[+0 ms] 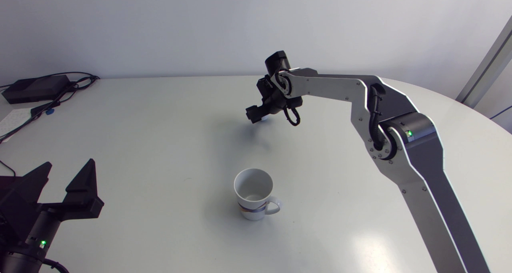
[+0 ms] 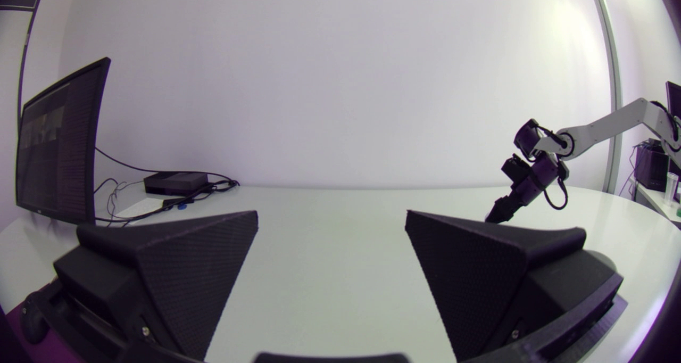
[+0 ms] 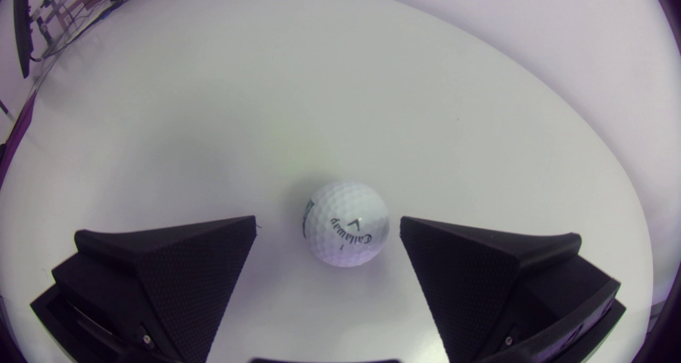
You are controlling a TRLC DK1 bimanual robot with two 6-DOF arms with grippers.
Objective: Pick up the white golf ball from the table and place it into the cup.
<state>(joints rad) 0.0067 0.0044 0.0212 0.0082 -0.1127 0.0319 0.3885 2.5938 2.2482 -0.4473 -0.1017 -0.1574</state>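
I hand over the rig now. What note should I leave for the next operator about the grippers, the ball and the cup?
Left gripper open, empty, parked at the near edge of the table.
Right gripper open, fingers either side of the ball, not touching it.
Ball on the table, beyond the cup; cup upright, empty.
Done: gripper lined up on the ball.
Left: shut, lift, carry, drop into the cup.

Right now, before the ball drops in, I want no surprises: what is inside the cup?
Only bare white wall and floor show inside the cup. The near inner wall is hidden behind its rim. The golf ball is not in it.
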